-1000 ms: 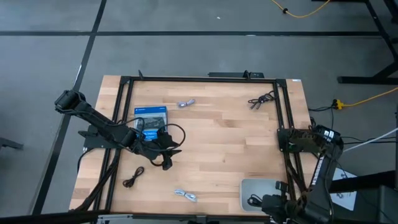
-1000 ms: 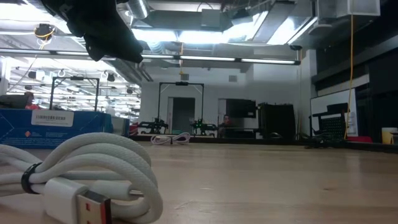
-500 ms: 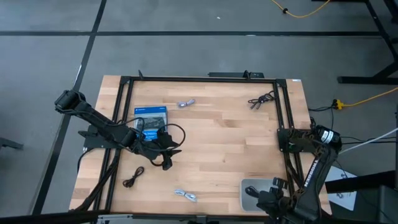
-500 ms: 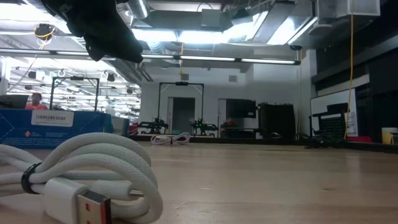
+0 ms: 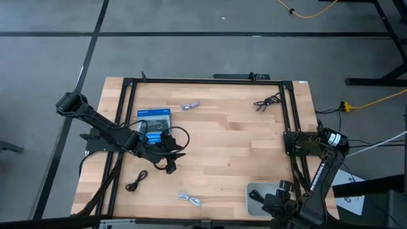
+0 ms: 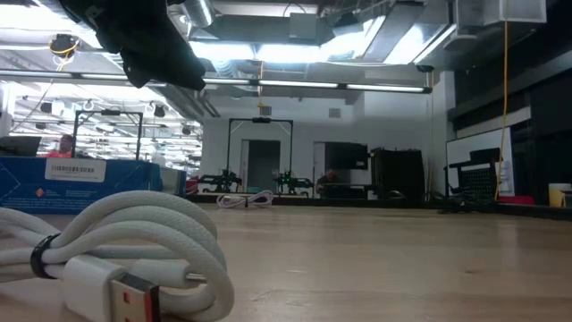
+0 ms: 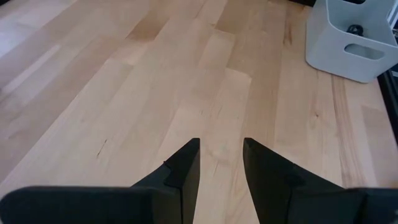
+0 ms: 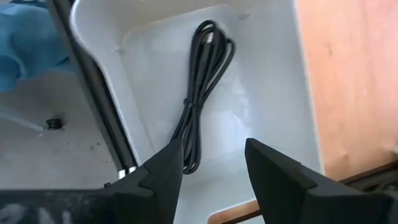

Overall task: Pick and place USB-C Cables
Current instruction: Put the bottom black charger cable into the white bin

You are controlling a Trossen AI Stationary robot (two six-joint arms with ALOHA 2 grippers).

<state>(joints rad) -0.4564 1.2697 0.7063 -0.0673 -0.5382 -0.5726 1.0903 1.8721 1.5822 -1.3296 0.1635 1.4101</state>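
On the left, the left gripper [image 5: 170,166] hangs over the table [image 5: 222,146] just in front of the blue box [image 5: 154,121], its fingers [image 7: 180,171] spread apart with only bare wood between them. A black cable [image 5: 136,181] lies near the front left part of the table, apart from that gripper, and a pale cable [image 5: 189,200] lies further right by the front edge; in the low view this white coil [image 6: 134,246] fills the near left corner, its plug end toward the camera. Behind, toward the far side, another pale cable [image 5: 190,105] sits just right of the box, and a black cable [image 5: 267,102] lies near the far right corner, close to the frame rail. At the front right stands a white bin [image 5: 254,202], its rim [image 8: 99,62] seen close in the right wrist view. The right gripper [image 8: 211,165] hovers directly above it with fingers [image 8: 277,174] spread wide and holding nothing. A bundled black cable [image 8: 202,93] lies loose on the bin floor below, clear of both fingers. The left wrist view shows the same bin [image 7: 348,43] well across the table.
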